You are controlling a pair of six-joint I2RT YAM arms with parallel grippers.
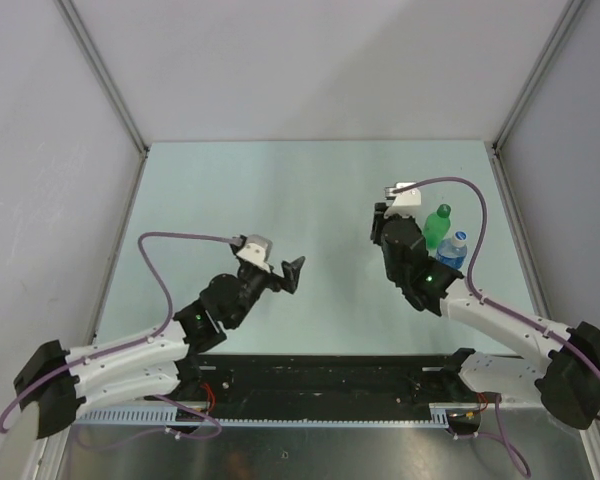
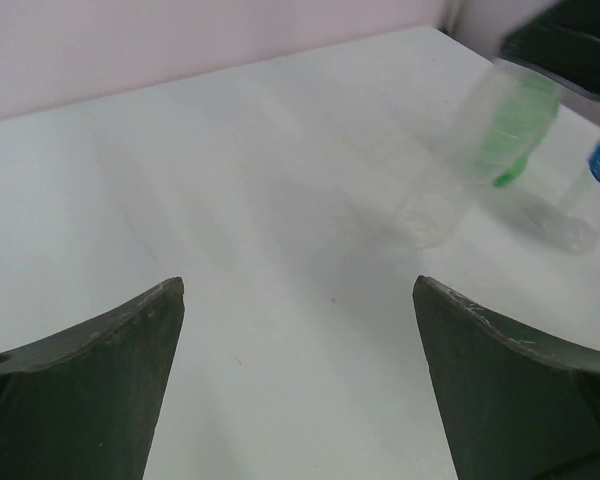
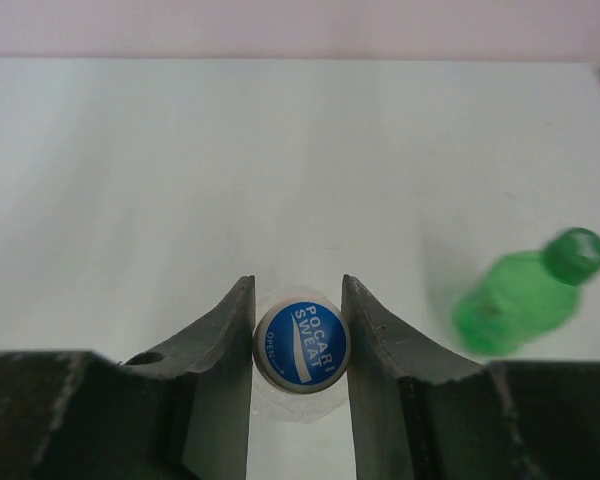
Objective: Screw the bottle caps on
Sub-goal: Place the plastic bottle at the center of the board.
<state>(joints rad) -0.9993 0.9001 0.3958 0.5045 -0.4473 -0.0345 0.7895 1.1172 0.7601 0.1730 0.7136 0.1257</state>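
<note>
My right gripper (image 3: 298, 300) is shut on a white cap with a blue printed top (image 3: 301, 345). The cap sits on the mouth of the clear unlabelled bottle (image 2: 435, 195), which hangs tilted from the gripper. In the top view the right gripper (image 1: 382, 225) covers that bottle. The green bottle (image 1: 437, 228) stands just right of it and wears its green cap (image 3: 575, 255). The blue-labelled bottle (image 1: 452, 250) stands beside the green one, with a white top. My left gripper (image 1: 293, 270) is open and empty over bare table, well left of the bottles; its jaws are wide apart in its wrist view (image 2: 298, 285).
The pale table (image 1: 310, 190) is bounded by grey walls at the back and sides. The arm bases and a black rail (image 1: 320, 385) lie along the near edge. Purple cables loop over both arms.
</note>
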